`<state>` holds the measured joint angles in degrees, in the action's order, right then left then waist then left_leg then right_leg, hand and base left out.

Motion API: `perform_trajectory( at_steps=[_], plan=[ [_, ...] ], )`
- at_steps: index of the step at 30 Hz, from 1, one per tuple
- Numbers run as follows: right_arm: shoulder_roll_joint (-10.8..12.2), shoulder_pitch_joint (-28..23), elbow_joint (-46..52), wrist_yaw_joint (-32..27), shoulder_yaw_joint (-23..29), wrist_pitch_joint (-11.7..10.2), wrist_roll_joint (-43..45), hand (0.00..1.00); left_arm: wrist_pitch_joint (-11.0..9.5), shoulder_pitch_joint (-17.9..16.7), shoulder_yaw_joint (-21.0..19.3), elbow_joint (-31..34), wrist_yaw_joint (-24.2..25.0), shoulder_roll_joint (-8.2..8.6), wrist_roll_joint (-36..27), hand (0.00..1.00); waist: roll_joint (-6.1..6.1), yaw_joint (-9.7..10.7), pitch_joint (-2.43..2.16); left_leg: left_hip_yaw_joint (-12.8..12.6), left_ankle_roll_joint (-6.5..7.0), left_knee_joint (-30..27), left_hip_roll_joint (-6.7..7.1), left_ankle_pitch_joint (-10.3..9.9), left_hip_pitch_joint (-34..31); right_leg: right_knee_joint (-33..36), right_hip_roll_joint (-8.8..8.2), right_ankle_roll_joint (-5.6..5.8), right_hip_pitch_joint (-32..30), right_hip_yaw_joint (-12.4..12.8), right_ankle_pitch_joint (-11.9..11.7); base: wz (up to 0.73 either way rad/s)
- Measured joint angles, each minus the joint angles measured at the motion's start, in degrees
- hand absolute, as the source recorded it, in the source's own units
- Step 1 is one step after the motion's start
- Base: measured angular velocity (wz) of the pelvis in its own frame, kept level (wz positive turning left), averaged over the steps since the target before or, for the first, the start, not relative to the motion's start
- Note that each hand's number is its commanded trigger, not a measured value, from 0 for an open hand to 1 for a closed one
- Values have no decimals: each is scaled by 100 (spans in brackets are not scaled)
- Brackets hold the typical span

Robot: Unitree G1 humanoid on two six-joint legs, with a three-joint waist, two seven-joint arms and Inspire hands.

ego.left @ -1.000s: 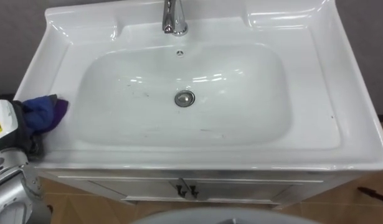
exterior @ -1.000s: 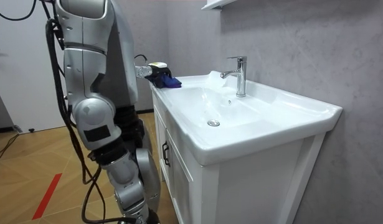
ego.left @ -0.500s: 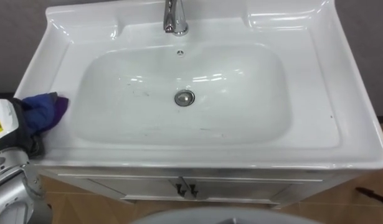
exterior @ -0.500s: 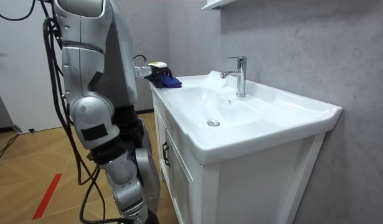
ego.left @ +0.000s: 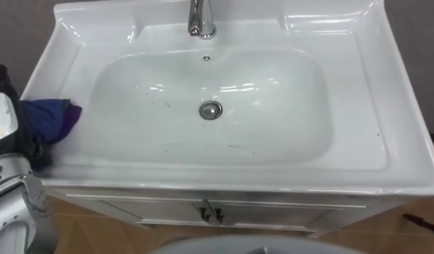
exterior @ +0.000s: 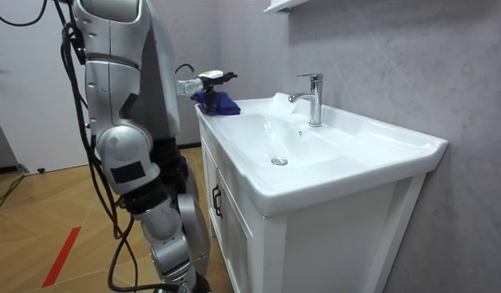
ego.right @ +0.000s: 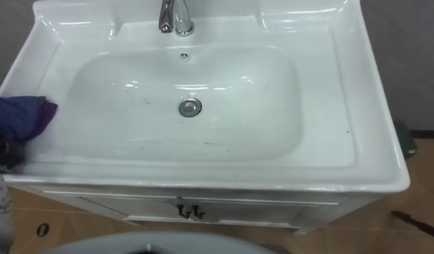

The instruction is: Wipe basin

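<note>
The white basin (ego.left: pixel 389 106) lies straight below me, with its drain (ego.left: pixel 210 109) in the middle of the bowl. A crumpled blue and purple cloth (ego.left: pixel 53 120) lies on the basin's left rim, at the bowl's edge. My left hand (ego.left: pixel 2 116) is at the far left, just beside the cloth. In the room view that hand (exterior: pixel 208 79) hovers a little above the cloth (exterior: pixel 218 102) with its fingers stretched straight out, open and holding nothing.
A chrome faucet (ego.left: pixel 201 20) stands at the back centre of the basin. Faint dark streaks mark the bowl. Under the basin is a white cabinet with small door handles (ego.left: pixel 209 212). I stand on the wooden floor right at the cabinet's front.
My left hand has let go of the cloth: its fingers have straightened and lifted off it. The cloth stays on the left rim.
</note>
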<state>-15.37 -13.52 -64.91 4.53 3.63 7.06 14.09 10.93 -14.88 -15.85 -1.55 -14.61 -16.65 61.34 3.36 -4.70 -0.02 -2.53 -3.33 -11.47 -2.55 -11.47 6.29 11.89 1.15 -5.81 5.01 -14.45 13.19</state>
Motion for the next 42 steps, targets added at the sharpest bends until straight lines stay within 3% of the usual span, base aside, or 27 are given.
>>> perform_trajectory(
  at_steps=[9,28,35,42],
  plan=[
    [91,93,-199,14,1,-4,-8,0,-89,162,-1,13,11,-41,-113,0,64,152,11,35,0,9,5,0,-2,-12,-2,0,9,-17,0,0],
    [94,118,-245,-74,0,0,-12,0,-111,311,-29,294,13,-62,-336,0,143,137,14,85,0,4,12,0,43,-13,-8,1,79,-65,0,1],
    [97,117,-260,-131,0,-8,-28,0,-128,311,-77,400,19,-62,-346,0,107,128,16,81,0,0,13,0,39,-10,-7,1,78,-67,1,1],
    [130,94,-274,-269,-20,1,-212,0,-158,326,-209,624,-70,-62,-1430,0,53,130,14,92,0,-7,15,0,40,-16,-5,2,93,-69,0,0]
  ],
)
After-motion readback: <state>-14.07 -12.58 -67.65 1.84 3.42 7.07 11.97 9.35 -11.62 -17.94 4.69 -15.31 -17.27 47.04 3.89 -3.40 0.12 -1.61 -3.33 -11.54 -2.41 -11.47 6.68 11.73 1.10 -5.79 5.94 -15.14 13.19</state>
